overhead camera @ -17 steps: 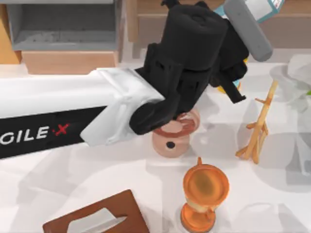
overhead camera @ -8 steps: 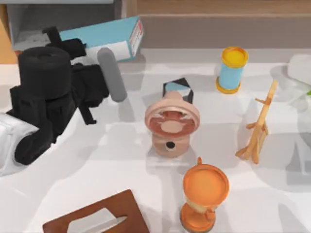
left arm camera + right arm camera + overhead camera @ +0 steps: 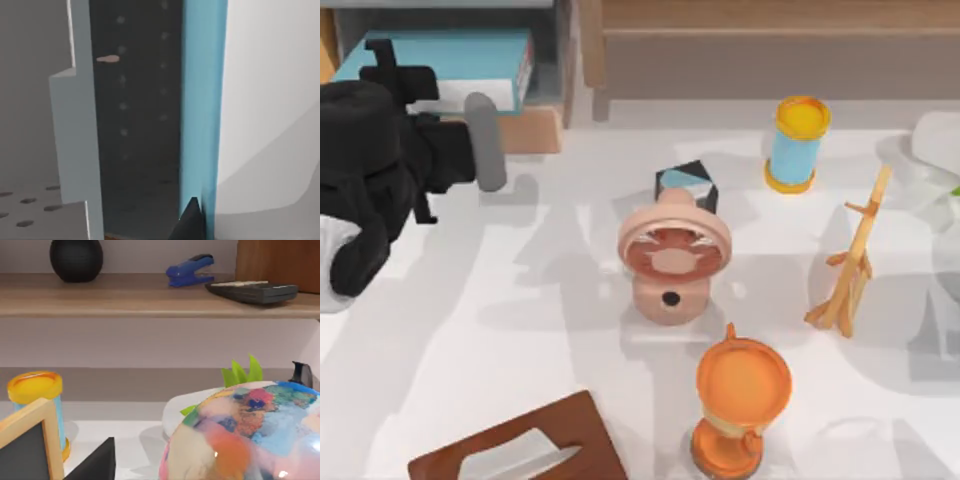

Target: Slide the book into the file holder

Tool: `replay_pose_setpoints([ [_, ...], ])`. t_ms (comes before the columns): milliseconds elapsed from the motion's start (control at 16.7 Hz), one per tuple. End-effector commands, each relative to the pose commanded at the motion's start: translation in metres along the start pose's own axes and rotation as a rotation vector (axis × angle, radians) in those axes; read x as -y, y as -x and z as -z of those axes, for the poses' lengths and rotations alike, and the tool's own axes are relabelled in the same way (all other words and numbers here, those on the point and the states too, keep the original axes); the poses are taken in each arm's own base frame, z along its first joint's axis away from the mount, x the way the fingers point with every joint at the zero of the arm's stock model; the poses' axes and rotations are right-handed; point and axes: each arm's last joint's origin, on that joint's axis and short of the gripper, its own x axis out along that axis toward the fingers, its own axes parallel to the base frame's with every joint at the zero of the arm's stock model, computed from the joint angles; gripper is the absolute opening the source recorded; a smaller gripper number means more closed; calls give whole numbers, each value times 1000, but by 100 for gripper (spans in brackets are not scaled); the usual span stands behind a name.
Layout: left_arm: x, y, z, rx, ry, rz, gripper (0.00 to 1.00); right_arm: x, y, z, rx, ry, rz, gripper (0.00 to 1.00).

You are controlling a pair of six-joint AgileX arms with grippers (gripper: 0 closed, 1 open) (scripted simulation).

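Book: teal cover, white page edges, lying inside file holder at top-left corner of table; page edges toward open side. Left wrist view: book edge close along grey holder wall, dark gap between. Left gripper: clamped on book's near end. Open table right of holder. Neighbours well apart: black-and-blue cube, pink pot, blue cylinder. Right arm parked.

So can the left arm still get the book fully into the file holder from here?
Probably yes. The left gripper holds the book, already lying partly within the file holder, and nothing visible blocks the opening ahead.
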Motion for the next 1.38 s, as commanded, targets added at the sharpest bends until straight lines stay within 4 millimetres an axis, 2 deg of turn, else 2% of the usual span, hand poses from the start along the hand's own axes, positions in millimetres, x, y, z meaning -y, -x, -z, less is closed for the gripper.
replay_pose_setpoints([
  [480,1,-4,0,5,-11,-2,0,0,0,0,0,0,0,100],
  [900,-3,-32,1,3,-9,-6,0,0,0,0,0,0,0,100],
  [1140,-3,-34,1,2,-9,-2,0,0,0,0,0,0,0,100],
  [1380,-3,-34,1,2,-9,-2,30,0,0,0,0,0,0,100],
])
